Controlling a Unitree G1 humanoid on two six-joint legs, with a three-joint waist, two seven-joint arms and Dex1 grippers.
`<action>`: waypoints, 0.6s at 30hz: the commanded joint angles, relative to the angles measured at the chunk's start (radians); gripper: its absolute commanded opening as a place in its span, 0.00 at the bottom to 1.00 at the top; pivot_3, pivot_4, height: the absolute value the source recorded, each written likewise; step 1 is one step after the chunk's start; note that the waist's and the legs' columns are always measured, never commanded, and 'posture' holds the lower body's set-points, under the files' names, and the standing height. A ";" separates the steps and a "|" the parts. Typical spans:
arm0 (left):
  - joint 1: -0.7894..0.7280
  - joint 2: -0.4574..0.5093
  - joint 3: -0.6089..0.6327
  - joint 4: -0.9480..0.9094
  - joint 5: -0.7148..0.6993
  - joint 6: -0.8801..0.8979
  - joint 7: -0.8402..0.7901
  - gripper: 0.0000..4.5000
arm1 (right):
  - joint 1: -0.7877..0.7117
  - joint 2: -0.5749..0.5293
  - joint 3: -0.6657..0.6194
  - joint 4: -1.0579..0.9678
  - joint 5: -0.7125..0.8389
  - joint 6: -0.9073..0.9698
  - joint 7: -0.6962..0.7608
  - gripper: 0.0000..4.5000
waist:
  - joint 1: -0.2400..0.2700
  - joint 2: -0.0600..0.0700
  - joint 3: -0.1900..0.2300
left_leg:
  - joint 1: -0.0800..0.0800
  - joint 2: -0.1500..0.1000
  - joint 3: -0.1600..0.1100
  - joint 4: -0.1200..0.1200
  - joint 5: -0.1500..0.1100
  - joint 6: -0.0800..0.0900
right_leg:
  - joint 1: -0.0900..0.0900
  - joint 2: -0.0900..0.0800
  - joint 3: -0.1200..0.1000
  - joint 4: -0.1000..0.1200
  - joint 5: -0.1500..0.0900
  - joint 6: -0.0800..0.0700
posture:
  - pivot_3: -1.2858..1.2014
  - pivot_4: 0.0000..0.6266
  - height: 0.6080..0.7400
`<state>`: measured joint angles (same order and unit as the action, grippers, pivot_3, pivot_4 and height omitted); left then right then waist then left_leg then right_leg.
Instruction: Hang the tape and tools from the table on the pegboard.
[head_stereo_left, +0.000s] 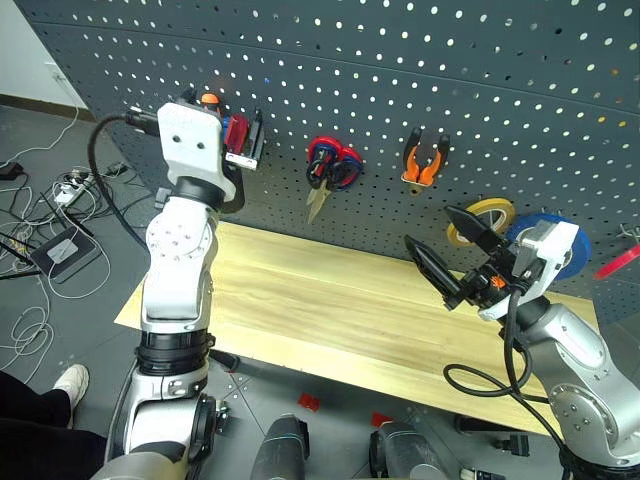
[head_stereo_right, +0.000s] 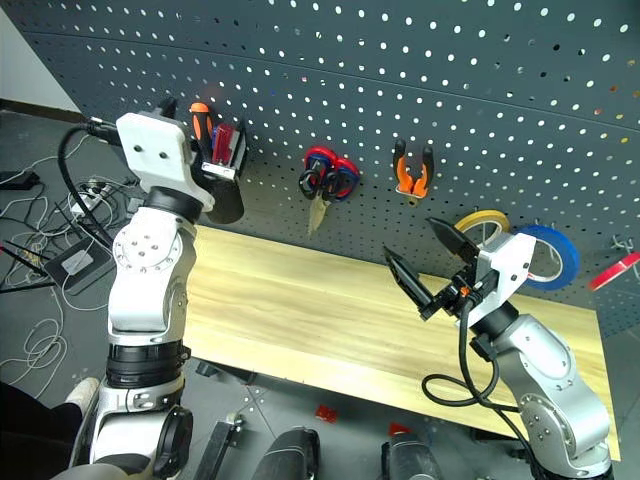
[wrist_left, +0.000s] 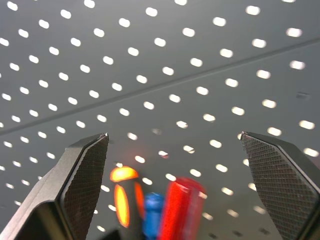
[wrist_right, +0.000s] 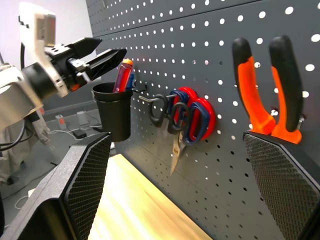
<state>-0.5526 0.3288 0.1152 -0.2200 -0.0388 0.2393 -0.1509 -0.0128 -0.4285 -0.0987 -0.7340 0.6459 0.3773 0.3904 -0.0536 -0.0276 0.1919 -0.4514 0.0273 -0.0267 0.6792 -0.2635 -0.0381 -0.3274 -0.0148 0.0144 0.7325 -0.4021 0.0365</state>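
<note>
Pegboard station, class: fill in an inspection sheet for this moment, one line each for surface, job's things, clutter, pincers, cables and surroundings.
Surface: pale wood table, nothing seen on it.
Job's things: pliers and black-looped scissors hang on the pegboard; red-handled screwdriver stands in the black cup. Thin red-pink tape: on the pegboard, far right.
Clutter: red-looped scissors, yellow roll and blue roll on the board.
Pincers: left pincer open above the cup; right pincer open over the table, holding nothing.
Cables: loose leads on the floor.
Surroundings: grey floor, a person's shoe.
</note>
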 joint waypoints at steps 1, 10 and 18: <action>0.071 -0.005 -0.032 -0.116 -0.029 0.060 -0.041 0.99 | 0.051 -0.013 -0.020 -0.073 -0.018 -0.015 -0.006 1.00 | 0.000 0.000 0.000 | 0.000 0.000 0.000 0.000 0.000 0.000 | 0.001 0.000 0.000 0.000 0.000 0.000 | 0.50 0.28 1.00; 0.278 -0.074 -0.117 -0.168 -0.085 0.203 -0.080 0.99 | 0.197 -0.012 0.044 -0.032 -0.225 0.014 -0.092 1.00 | 0.002 0.008 -0.007 | 0.004 0.002 -0.003 -0.002 0.000 0.000 | 0.010 0.000 0.001 -0.017 0.000 0.000 | 0.50 0.26 1.00; 0.373 -0.114 -0.147 -0.019 -0.037 0.268 -0.047 0.99 | 0.201 0.109 0.071 0.117 -0.425 0.060 -0.292 1.00 | 0.002 0.013 -0.019 | 0.009 0.001 0.002 -0.003 0.000 0.000 | 0.011 0.000 0.004 -0.018 0.000 0.000 | 0.50 0.24 1.00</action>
<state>-0.1867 0.2135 -0.0214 -0.2457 -0.0952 0.5159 -0.2070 0.1850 -0.3319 -0.0310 -0.6067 0.2500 0.4199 0.1362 -0.0513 -0.0148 0.1725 -0.4423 0.0281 -0.0250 0.6758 -0.2636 -0.0381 -0.3168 -0.0149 0.0182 0.7147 -0.4021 0.0366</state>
